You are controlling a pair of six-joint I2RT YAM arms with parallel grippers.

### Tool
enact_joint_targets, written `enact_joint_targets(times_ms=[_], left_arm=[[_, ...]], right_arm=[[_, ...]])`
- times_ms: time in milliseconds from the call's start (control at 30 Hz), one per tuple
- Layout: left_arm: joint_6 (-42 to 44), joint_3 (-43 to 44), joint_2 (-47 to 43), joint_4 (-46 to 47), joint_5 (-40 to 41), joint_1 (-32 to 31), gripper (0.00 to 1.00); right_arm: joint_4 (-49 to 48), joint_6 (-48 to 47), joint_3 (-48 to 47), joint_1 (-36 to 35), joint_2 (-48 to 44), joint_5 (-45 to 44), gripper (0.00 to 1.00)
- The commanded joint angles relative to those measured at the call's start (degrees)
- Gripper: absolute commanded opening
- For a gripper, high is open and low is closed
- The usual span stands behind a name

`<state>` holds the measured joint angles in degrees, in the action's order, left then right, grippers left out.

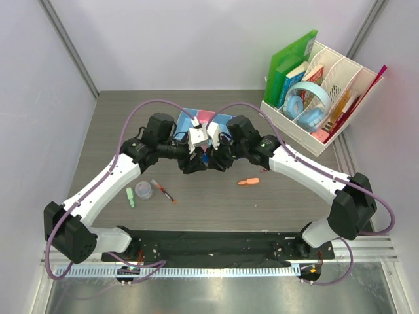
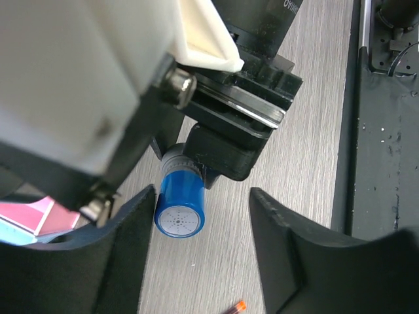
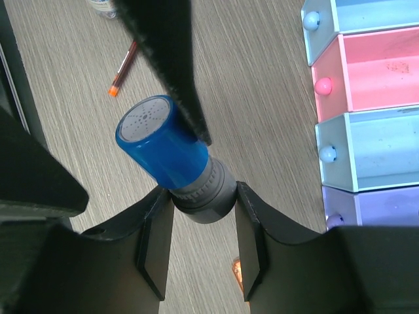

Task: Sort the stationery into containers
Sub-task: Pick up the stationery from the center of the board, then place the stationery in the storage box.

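**Table layout from my station**

The tray row (image 1: 188, 116) sits centre rear, with the organizer (image 1: 294, 129) rear right. Just before the trays, my right gripper (image 3: 203, 222) clamps the stamp (image 3: 170, 154), which lies inside my spread left gripper (image 2: 203, 261). Front left, side by side, lie a stub (image 1: 130, 196), a disc (image 1: 143, 190) and a pen (image 1: 162, 190). A second stub (image 1: 248, 182) lies right of centre.

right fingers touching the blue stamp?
Touching. Right wrist view shows both fingers clamped against the stamp's grey collar, no gap.

Desk clutter at the table's (image 1: 216, 209) far right corner.
White organizer (image 1: 289, 128) holds blue headphones (image 1: 308, 104), books (image 1: 296, 77) and a green folder (image 1: 289, 60).
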<state>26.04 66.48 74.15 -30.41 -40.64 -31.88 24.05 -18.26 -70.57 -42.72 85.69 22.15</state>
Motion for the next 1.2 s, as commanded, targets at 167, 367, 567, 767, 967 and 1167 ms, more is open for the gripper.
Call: enact_joint_targets(times_ms=[167,367,567,767,967,1167], left_arm=[[0.5,1.9,0.9,-2.2,-0.8,-0.3,0.41],[0.7,2.3,1.3,-2.8,-0.8,-0.3,0.12],[0.8,2.9,1.3,-3.3,-0.8,-0.3,0.0],[1.0,2.9,1.2,-3.9,-0.8,-0.3,0.0],[1.2,3.0,0.9,-4.5,-0.6,-0.3,0.0],[1.8,3.0,0.6,-5.5,0.5,-0.3,0.0]], right_arm=[[-2.8,0.2,-2.6,-1.0,-3.9,1.3,0.32],[-2.7,0.2,-3.0,-1.0,-4.0,1.2,0.32],[-2.7,0.2,-3.2,-1.0,-3.9,1.1,0.32],[-2.7,-0.2,-3.3,-1.0,-3.7,0.8,0.4],[-2.4,-0.4,-4.0,-1.0,-2.8,0.7,0.68],[-0.8,-1.4,-4.2,-1.0,-2.7,3.2,1.0]])
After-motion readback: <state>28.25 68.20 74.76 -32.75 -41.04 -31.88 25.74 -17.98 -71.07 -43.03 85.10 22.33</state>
